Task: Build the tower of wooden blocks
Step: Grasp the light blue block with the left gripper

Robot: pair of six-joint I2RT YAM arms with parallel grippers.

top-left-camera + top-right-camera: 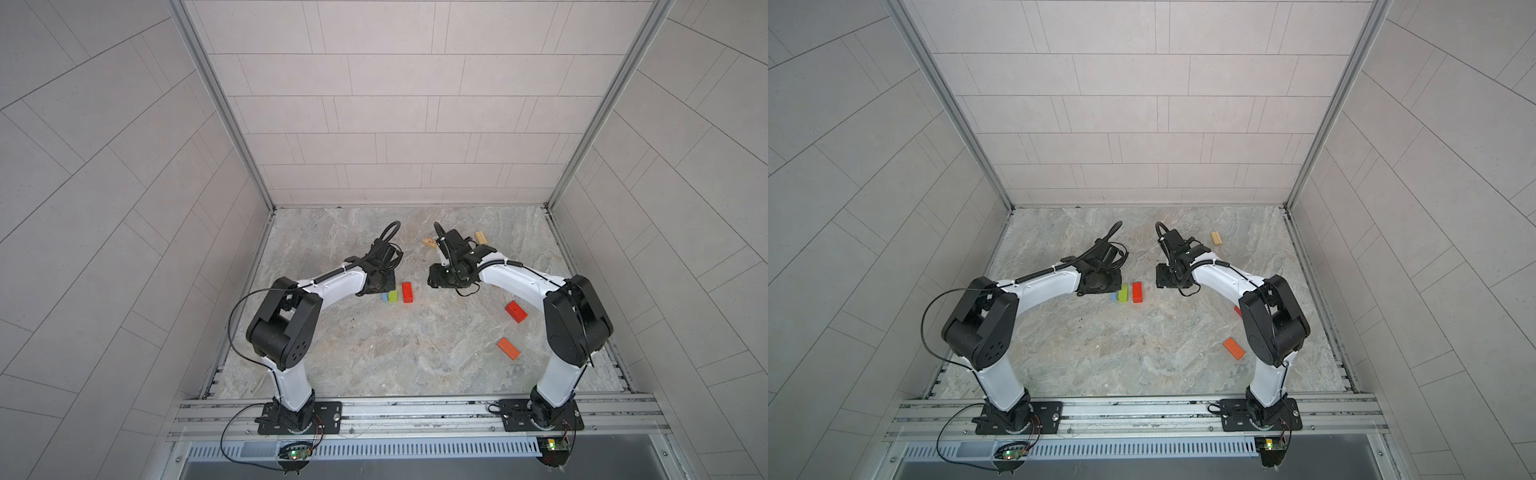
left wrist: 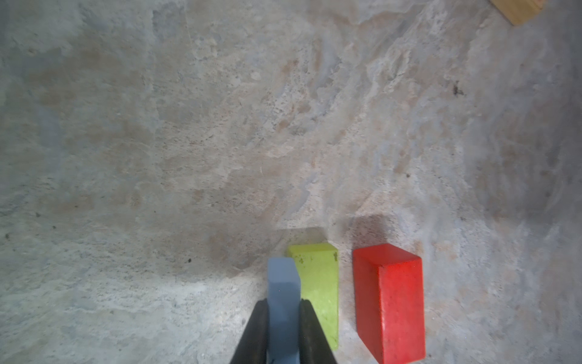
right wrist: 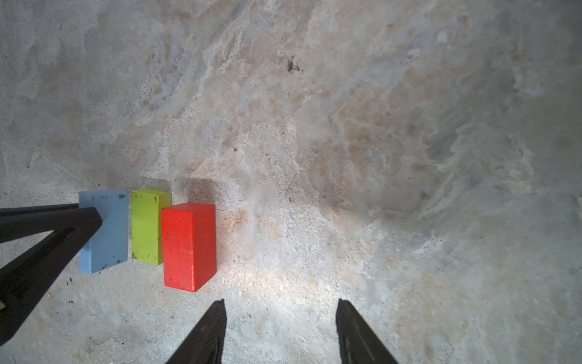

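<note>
The worktop (image 1: 395,353) is a mottled grey-and-tan stone-look surface. Near its middle a blue block (image 3: 105,233), a lime green block (image 3: 146,227) and a red block (image 3: 189,245) lie in a row, long sides parallel, with a narrow gap before the red one. Well apart on the right lie a second red block (image 1: 516,311) and, nearer the front, an orange block (image 1: 508,348). Toward the back lie a tan block (image 1: 482,237) and a second tan block (image 1: 429,242), partly hidden.

Soft diffuse light, wide-angle view with straight edges
</note>
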